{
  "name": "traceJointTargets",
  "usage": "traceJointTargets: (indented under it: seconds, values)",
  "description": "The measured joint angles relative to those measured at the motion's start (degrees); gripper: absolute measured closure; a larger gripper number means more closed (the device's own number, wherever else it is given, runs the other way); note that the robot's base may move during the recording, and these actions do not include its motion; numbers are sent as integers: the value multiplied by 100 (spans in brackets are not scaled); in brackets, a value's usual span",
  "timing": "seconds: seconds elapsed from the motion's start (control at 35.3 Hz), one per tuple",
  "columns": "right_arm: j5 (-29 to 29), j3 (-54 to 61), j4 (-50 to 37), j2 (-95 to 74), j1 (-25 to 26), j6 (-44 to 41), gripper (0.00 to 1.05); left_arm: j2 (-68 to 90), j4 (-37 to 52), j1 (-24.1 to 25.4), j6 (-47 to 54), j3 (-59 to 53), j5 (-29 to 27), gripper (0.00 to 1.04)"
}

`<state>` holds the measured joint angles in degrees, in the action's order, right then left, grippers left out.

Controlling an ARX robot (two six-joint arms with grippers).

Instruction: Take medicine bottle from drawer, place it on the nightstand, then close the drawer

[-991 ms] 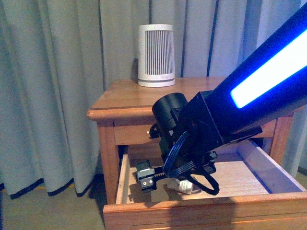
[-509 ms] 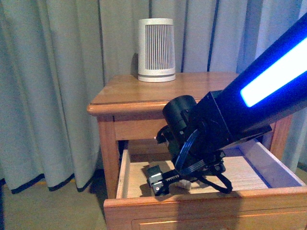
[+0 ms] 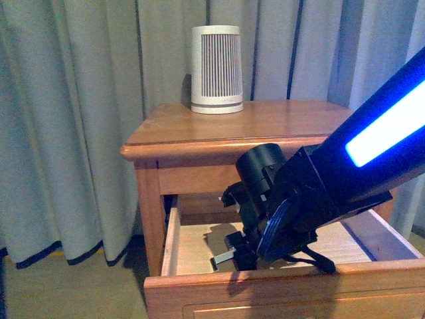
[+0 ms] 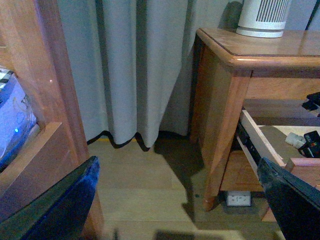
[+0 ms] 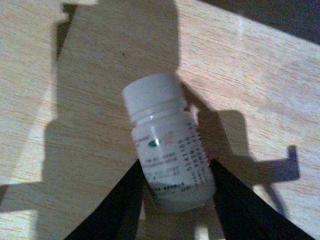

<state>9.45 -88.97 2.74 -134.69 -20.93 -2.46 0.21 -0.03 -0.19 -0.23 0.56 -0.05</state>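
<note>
The medicine bottle (image 5: 167, 150), white with a white cap and a printed label, sits between the black fingers (image 5: 117, 207) of my right gripper (image 5: 175, 167), which is shut on it over the drawer's pale floor (image 5: 250, 75). In the front view the right gripper (image 3: 229, 256) reaches down into the open drawer (image 3: 285, 286) of the nightstand (image 3: 265, 119) and hides most of the bottle. In the left wrist view the bottle (image 4: 295, 141) shows as a white bit inside the drawer (image 4: 260, 145). My left gripper (image 4: 175, 220) hangs open, low beside the nightstand (image 4: 240, 55) and above the floor.
A white ribbed cylindrical device (image 3: 216, 69) stands at the back of the nightstand top. Grey curtains (image 3: 80, 100) hang behind and to the left. Another wooden piece of furniture (image 4: 45, 100) stands close to the left gripper. A wall socket (image 4: 238, 198) shows under the nightstand.
My right arm has shifted to the right and turned further down into the drawer. The bottle, earlier seen lying beside the gripper, is now hidden behind it in the front view.
</note>
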Motion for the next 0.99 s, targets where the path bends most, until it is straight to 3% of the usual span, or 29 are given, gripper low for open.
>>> traceJointTargets:
  seconds: [0.08,0.2,0.59,0.99]
  values:
    - [-24,55,-105,0,7,-44,71,0,0,0,0,0,-2,7]
    - [-26,109,-201,0,7,-122,75,0,0,0,-2,0,-2,7]
    - [-116,597,-297,444,-39,-258,76,0,0,0,0,0,0,7]
    - [-533,1443,-225,1956,-201,-173,76,0,0,0,-2,0,0,7]
